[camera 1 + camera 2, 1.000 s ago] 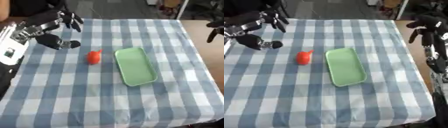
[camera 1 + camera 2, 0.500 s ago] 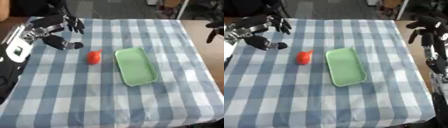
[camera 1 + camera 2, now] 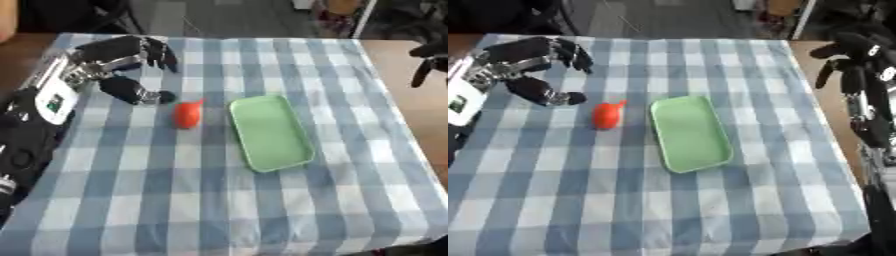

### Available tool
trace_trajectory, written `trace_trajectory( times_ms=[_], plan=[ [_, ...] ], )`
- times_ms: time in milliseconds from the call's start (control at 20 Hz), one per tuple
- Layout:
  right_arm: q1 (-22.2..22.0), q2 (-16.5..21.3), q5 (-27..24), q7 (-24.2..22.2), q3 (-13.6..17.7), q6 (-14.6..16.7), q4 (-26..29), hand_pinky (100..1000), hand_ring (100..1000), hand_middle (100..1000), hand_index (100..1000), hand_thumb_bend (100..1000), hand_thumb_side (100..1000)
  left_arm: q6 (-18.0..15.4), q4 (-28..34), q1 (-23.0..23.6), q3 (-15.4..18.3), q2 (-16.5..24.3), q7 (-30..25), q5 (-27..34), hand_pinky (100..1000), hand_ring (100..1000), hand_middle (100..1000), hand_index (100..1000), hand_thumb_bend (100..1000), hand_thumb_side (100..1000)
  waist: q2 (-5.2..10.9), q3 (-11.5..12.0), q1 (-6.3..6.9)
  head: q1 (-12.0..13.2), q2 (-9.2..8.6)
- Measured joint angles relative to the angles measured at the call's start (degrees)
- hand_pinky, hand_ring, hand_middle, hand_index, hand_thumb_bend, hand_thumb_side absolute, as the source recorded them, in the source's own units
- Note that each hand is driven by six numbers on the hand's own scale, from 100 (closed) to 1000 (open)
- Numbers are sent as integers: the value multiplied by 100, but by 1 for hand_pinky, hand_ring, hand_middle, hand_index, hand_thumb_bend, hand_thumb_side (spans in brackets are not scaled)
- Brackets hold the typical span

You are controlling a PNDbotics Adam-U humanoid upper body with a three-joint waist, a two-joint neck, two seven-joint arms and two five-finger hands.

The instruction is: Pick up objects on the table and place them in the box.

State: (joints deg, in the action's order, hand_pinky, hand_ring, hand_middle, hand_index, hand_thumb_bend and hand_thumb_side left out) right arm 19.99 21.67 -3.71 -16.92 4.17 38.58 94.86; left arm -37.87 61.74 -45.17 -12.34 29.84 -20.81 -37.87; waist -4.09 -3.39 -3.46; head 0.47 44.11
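A small red-orange object [image 3: 186, 114] with a short stem lies on the blue-and-white checked cloth, just left of a shallow light-green tray [image 3: 269, 132]. My left hand [image 3: 118, 65] hovers up and to the left of the red object, fingers spread and slightly bent, thumb pointing toward it, holding nothing. A small gap separates the thumb tip from the red object. My right hand [image 3: 849, 57] hangs off the table's right edge, fingers drooping and relaxed, empty.
The checked table [image 3: 219, 200] stretches toward me below the tray. My left forearm with its white panel [image 3: 52, 97] covers the table's left edge. Brown tabletop shows past the right edge, dark clutter at the far side.
My left hand has moved right and toward me, closer to the red object. The right hand has stayed in place. The tray and red object lie unmoved.
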Motion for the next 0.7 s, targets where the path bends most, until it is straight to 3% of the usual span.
trace_trajectory(
  times_ms=[700],
  plan=[
    [1,0,-18,-4,0,1,-1,326,677,615,846,104,682,-256,-217,-38,-119,-169,187,-472,628,625,739,785,952,813,-19,-6,-2,0,0]
  ],
)
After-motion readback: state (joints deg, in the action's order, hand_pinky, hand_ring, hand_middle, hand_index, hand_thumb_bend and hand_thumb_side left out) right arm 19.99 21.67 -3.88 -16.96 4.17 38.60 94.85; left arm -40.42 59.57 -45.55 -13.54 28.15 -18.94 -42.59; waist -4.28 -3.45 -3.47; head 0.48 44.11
